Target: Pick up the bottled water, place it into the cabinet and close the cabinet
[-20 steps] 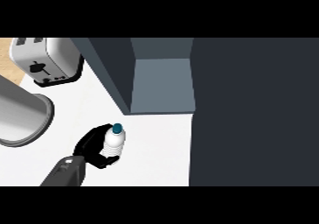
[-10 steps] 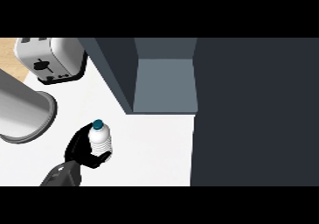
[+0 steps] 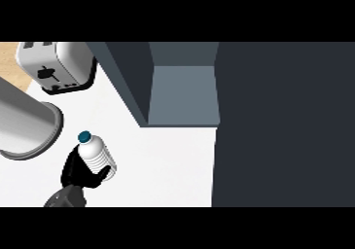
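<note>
The bottled water [image 3: 96, 154], white with a teal cap, is held just above the white counter [image 3: 169, 165] at the lower left, tilted with its cap toward the upper left. My left hand [image 3: 78, 171] is shut on it: fingers wrap its left side and the thumb crosses its lower right. The grey forearm enters from the bottom edge. The cabinet [image 3: 184, 95] stands open to the upper right of the bottle, its grey floor bare. Its dark door [image 3: 288, 121] fills the right side. My right hand does not show.
A silver toaster [image 3: 54, 65] stands at the top left. A large grey metal cylinder [image 3: 22, 121] lies at the left edge, close to the bottle's cap. The cabinet's dark side wall [image 3: 126, 73] rises between the toaster and the opening.
My left hand has carried the bottle to the left, farther from the cabinet opening and nearer the grey cylinder. The cabinet door has not moved.
</note>
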Robot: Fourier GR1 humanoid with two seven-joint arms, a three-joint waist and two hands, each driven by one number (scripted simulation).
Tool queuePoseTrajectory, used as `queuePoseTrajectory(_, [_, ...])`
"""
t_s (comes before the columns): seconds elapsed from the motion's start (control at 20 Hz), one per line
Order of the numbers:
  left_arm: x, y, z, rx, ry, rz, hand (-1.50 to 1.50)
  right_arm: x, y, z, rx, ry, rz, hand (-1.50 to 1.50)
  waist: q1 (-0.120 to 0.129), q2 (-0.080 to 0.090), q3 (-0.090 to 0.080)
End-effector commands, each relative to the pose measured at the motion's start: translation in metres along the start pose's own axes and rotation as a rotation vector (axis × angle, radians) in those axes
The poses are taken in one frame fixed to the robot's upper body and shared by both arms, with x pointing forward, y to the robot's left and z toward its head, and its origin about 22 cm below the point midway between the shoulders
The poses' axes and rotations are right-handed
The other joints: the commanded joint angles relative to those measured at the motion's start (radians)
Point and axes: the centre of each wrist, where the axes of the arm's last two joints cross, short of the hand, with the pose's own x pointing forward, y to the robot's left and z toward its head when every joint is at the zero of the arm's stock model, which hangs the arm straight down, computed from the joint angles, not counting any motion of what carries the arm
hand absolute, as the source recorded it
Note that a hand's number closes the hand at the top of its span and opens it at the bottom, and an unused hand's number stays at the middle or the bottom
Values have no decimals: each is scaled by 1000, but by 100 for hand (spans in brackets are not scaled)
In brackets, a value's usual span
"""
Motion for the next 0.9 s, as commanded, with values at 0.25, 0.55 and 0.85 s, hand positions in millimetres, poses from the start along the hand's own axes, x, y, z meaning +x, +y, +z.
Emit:
queuePoseTrajectory(0.25, [21, -26, 4, -55, -14, 30, 150, 5, 16, -6, 8, 18, -12, -150, 6, -2, 1])
queuePoseTrajectory(0.55, [28, -85, -6, -116, -14, 19, 150, -8, 4, 2, 18, 16, -40, -150, 0, -2, 1])
queuePoseTrajectory(0.85, [58, -138, -30, -168, -80, -70, 150, 0, 7, 4, 32, 6, -36, -150, -8, 0, 0])
